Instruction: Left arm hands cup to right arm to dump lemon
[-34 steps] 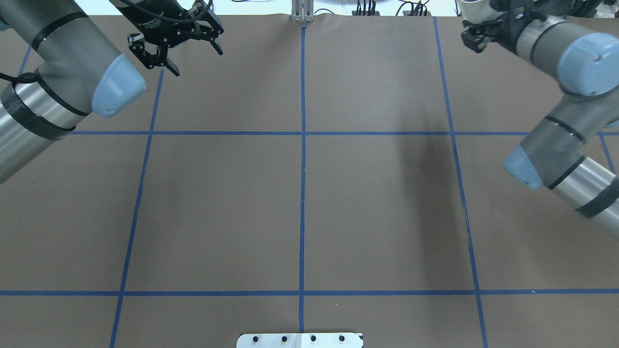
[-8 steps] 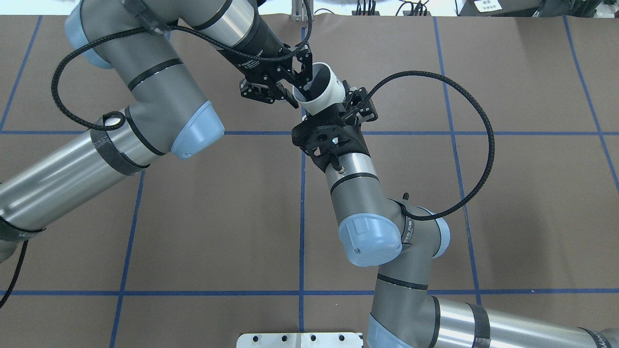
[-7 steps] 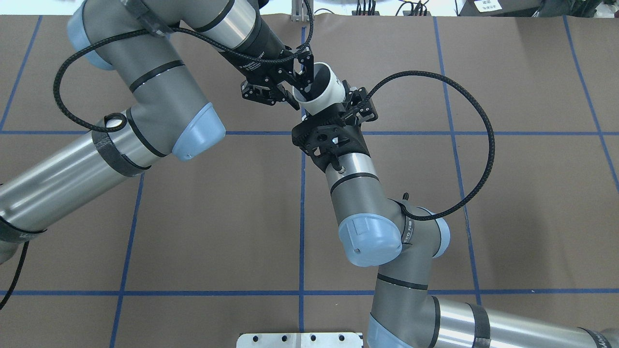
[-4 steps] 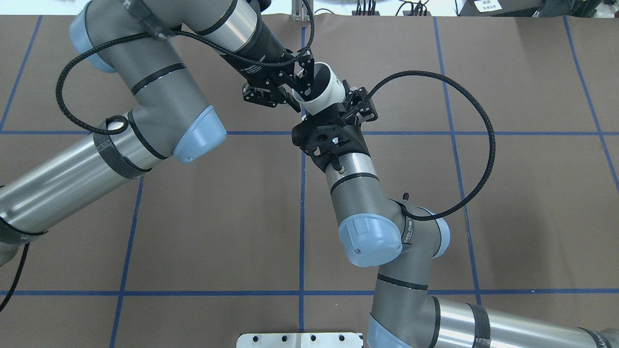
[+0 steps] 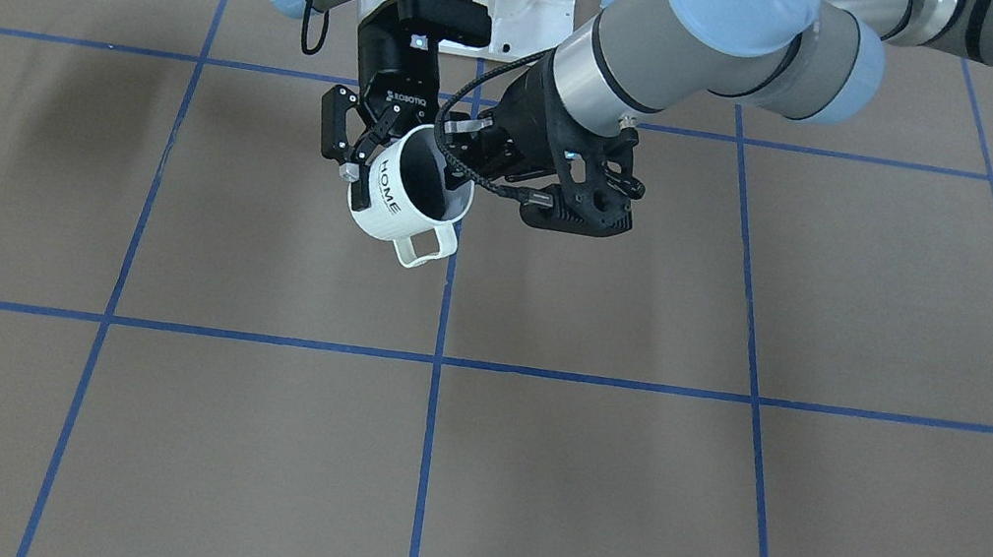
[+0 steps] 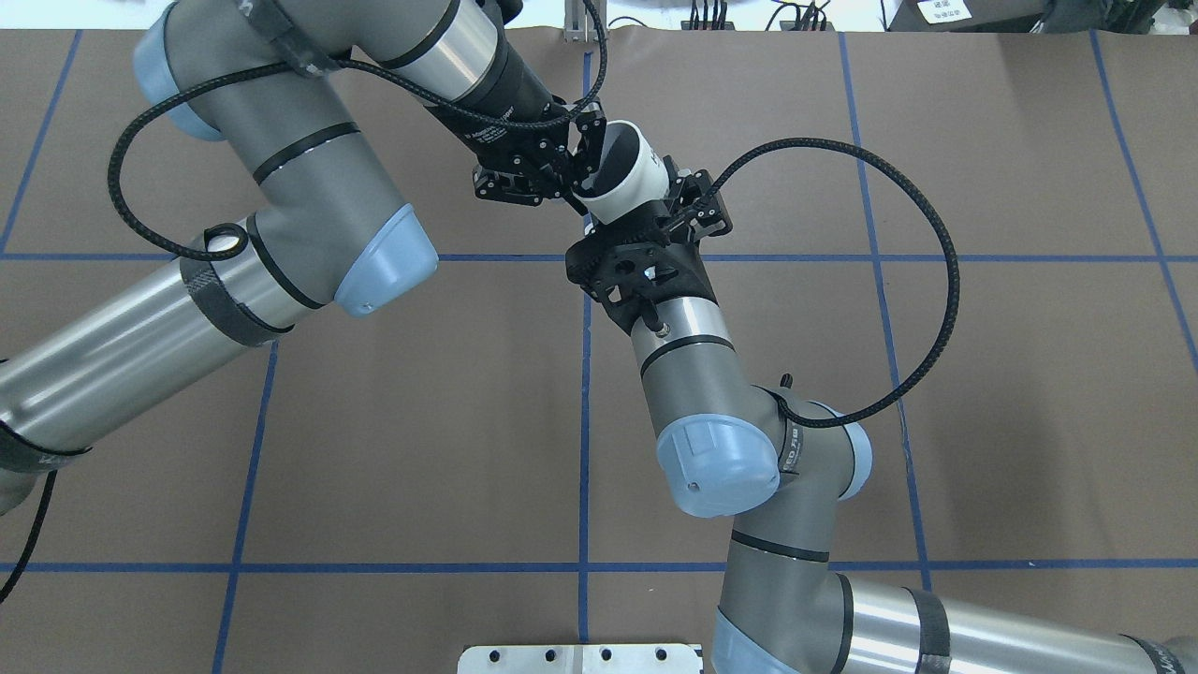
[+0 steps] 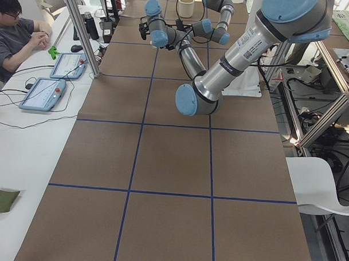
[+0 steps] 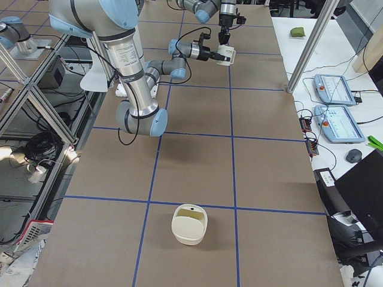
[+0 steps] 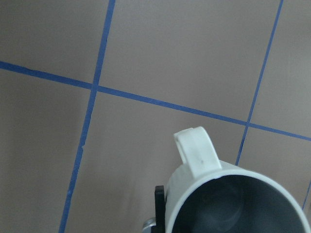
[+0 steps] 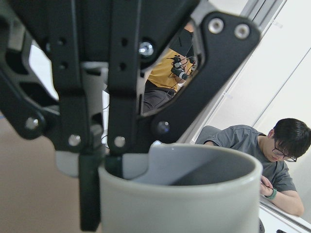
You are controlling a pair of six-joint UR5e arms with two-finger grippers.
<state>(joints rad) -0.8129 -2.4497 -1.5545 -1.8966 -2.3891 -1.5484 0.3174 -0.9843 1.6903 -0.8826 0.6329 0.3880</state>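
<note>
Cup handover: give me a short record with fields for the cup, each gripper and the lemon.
cup: white HOME mug, held off the table, tilted
left gripper: shut on the cup's rim
right gripper: fingers around the cup's body; grip cannot be confirmed
lemon: not visible in any view

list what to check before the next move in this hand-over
1. left gripper on the cup: ok, fingers straddle its rim.
2. right gripper shut on the cup: cannot tell; one finger lies against the HOME side, the other is hidden.
3. cup clear of the table: ok, held tilted in air.
4. lemon inside: cannot tell; none shows.
5. dump spot: ok, a cream container stands toward the table's end on the robot's right.
</note>
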